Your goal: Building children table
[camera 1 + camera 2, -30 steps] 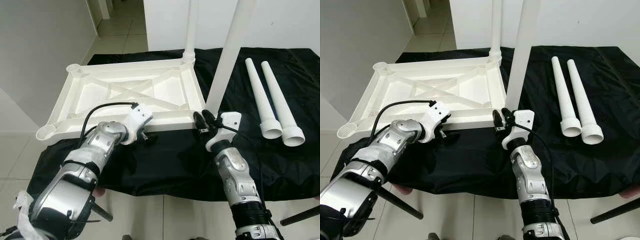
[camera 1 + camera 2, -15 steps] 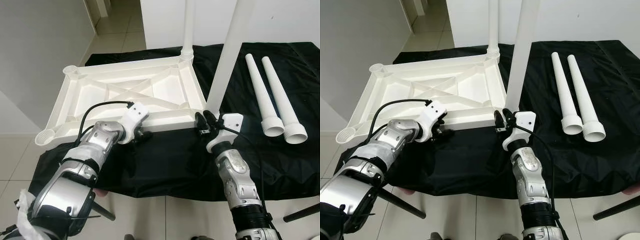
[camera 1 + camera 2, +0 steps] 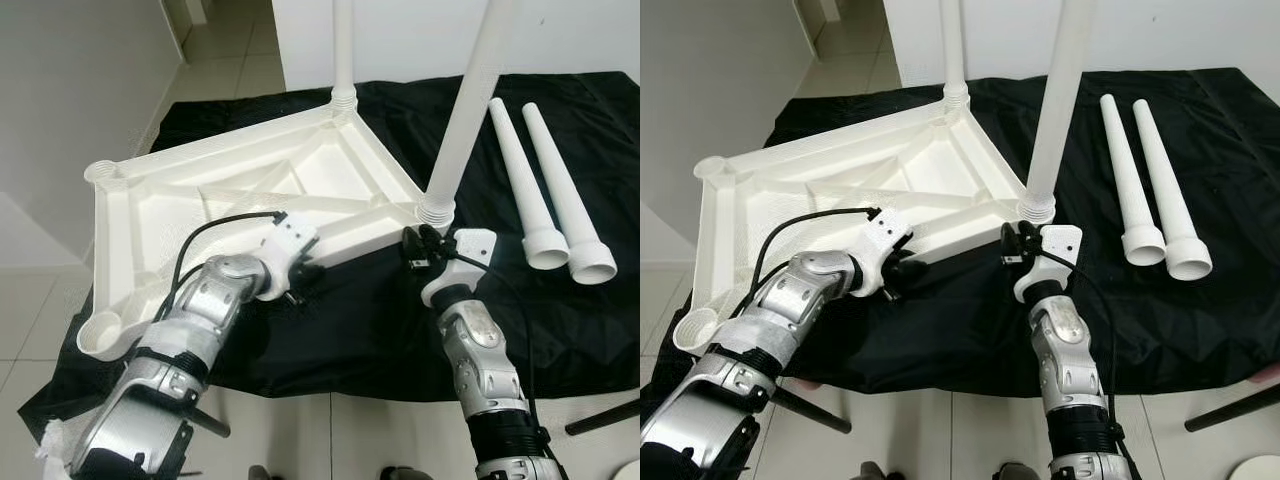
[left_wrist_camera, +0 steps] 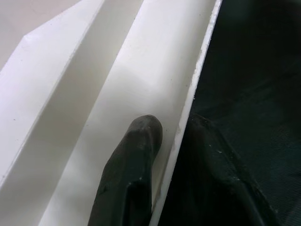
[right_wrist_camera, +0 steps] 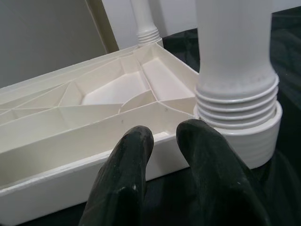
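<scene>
While the tabletop (image 3: 250, 190) lies upside down on the black bench (image 3: 560, 320), the left gripper (image 3: 298, 283) pinches its rim; the right gripper (image 3: 415, 250) sits nearly closed beside a screwed-in leg (image 3: 462, 110).

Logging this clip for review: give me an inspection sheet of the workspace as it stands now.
Surface: black cloth over a low platform.
Job's things: upturned white tabletop, skewed; two legs upright in its corner sockets; two loose legs lying on the cloth.
Clutter: nothing seen.
Hands: left hand pinches the tabletop's near rim; right hand at the rim beside a fitted leg's socket.
Cables: black cable on the left wrist.
Surroundings: tiled floor, white walls.
</scene>
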{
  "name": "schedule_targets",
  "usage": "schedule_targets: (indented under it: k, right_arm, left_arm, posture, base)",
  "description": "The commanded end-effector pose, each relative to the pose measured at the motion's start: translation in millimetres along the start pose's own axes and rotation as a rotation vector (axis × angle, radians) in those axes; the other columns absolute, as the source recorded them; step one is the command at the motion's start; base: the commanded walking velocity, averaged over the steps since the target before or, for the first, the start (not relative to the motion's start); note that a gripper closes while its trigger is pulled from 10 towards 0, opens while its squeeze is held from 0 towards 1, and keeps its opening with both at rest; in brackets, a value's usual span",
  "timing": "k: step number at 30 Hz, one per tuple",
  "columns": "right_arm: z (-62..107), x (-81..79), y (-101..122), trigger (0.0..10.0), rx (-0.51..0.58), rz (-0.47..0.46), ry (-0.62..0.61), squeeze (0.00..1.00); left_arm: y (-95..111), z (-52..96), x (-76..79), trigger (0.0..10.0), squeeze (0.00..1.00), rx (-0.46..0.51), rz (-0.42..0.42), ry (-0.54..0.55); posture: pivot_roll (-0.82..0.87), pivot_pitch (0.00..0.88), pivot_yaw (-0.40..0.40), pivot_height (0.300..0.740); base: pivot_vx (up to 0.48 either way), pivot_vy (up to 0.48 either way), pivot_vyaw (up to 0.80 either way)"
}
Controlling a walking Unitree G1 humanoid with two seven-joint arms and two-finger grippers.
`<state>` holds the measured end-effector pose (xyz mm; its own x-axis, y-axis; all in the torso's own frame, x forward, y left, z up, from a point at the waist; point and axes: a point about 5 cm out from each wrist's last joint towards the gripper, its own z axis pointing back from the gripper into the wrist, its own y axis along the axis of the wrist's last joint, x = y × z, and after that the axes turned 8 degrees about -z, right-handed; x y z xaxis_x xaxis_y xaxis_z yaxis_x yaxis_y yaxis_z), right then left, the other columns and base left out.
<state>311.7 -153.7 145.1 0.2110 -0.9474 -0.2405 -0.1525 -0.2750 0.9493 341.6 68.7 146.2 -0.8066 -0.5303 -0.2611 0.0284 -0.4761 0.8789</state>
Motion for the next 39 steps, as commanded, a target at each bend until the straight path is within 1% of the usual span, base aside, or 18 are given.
schedule_targets:
  k: [1,2,3,4,5,8,9,16,17,20,24,27,28,29,31,35,38,39]
  right_arm:
    - [-1.9,-3.5,-3.4,10.0,-0.019,-0.003,0.007,0.0]
    - [-2.4,-4.3,-3.7,10.0,-0.021,-0.003,0.011,0.0]
    - [-2.4,-4.3,-3.7,10.0,-0.021,-0.003,0.011,0.0]
    - [-2.9,-5.4,-4.1,10.0,-0.023,-0.001,0.016,0.0]
    - [-3.0,-5.5,-4.1,10.0,-0.024,0.0,0.018,0.0]
    - [-3.1,-5.6,-4.0,10.0,-0.025,-0.001,0.019,0.0]
    - [-3.2,-5.5,-4.0,10.0,-0.025,0.0,0.019,0.0]
    - [-3.4,-5.3,-3.7,10.0,-0.025,0.006,0.023,0.0]
    - [-2.8,-5.1,-3.9,10.0,-0.025,0.01,0.022,0.0]
    - [-1.8,-4.4,-4.1,10.0,-0.025,0.018,0.021,0.0]
    - [-1.3,-3.9,-4.1,10.0,-0.024,0.021,0.02,0.0]
    - [-1.0,-2.2,-3.8,10.0,-0.018,0.026,0.012,0.0]
    - [-1.0,-2.2,-3.8,10.0,-0.018,0.026,0.012,0.0]
    - [-1.5,-2.7,-4.9,10.0,-0.019,0.024,0.013,0.0]
    - [-2.3,-3.5,-5.9,10.0,-0.022,0.023,0.017,0.0]
    - [-4.0,-5.6,-6.9,10.0,-0.026,0.019,0.027,0.0]
    - [-6.5,-9.0,-7.5,10.0,-0.028,0.015,0.04,0.0]
    - [-6.5,-9.0,-7.5,10.0,-0.028,0.015,0.04,0.0]
  left_arm:
    - [-10.1,-5.8,15.6,10.0,0.0,-0.03,0.047,-0.012]
    - [-4.5,-7.9,21.5,10.0,0.0,-0.002,0.028,-0.006]
    - [-4.5,-7.9,21.5,10.0,0.0,-0.002,0.028,-0.006]
    - [3.4,-8.5,31.4,10.0,0.0,0.042,-0.006,-0.014]
    - [5.2,-8.3,34.5,10.0,0.0,0.053,-0.004,-0.022]
    - [6.0,-8.0,36.9,10.0,0.0,0.058,0.008,-0.031]
    - [7.8,-6.8,38.6,10.0,1.0,0.07,0.015,-0.04]
    - [14.3,-2.5,43.1,10.0,1.0,0.101,0.005,-0.047]
    - [17.7,1.8,46.3,10.0,0.0,0.133,-0.014,-0.05]
    - [21.8,9.8,51.8,10.0,0.0,0.186,-0.039,-0.061]
    - [22.0,14.3,54.3,10.0,0.0,0.205,-0.048,-0.071]
    - [18.9,43.1,61.8,10.0,0.0,0.315,-0.105,-0.051]
    - [18.9,43.1,61.8,10.0,0.0,0.315,-0.105,-0.051]
    - [20.7,59.9,60.3,10.0,0.0,0.384,-0.087,-0.004]
    - [22.7,65.6,57.7,10.0,0.0,0.407,-0.069,0.024]
    - [24.8,68.6,54.2,10.0,0.0,0.417,-0.055,0.058]
    - [15.0,76.9,52.7,10.0,0.0,0.353,-0.047,0.095]
    - [15.0,76.9,52.7,10.0,0.0,0.353,-0.047,0.095]
  posture:
    - [-0.11,0.13,0.115,0.74]
    - [-0.11,0.132,0.109,0.74]
    - [-0.11,0.132,0.109,0.74]
    - [-0.11,0.132,0.107,0.74]
    - [-0.11,0.133,0.105,0.74]
    - [-0.11,0.133,0.105,0.74]
    - [-0.11,0.133,0.102,0.74]
    - [-0.11,0.134,0.101,0.74]
    - [-0.11,0.135,0.101,0.74]
    - [-0.11,0.133,0.1,0.74]
    - [-0.11,0.132,0.101,0.74]
    - [-0.1,0.131,0.097,0.74]
    - [-0.1,0.131,0.097,0.74]
    - [-0.09,0.132,0.092,0.74]
    - [-0.08,0.133,0.083,0.74]
    - [-0.07,0.134,0.082,0.74]
    - [-0.06,0.134,0.075,0.74]
    - [-0.06,0.134,0.075,0.74]
  base:
    - [0.0,0.0,0.0]
    - [0.0,0.0,0.0]
    - [0.0,0.0,0.0]
    - [0.0,0.0,0.0]
    - [0.0,0.0,0.0]
    - [0.0,0.0,0.0]
    - [0.0,0.0,0.0]
    - [0.0,0.0,0.0]
    - [0.0,0.0,0.0]
    - [0.0,0.0,0.0]
    - [0.0,0.0,0.0]
    - [0.0,0.0,0.0]
    - [0.0,0.0,0.0]
    - [0.0,0.0,0.0]
    - [0.0,0.0,0.0]
    - [0.0,0.0,0.0]
    - [0.0,0.0,0.0]
    - [0.0,0.0,0.0]
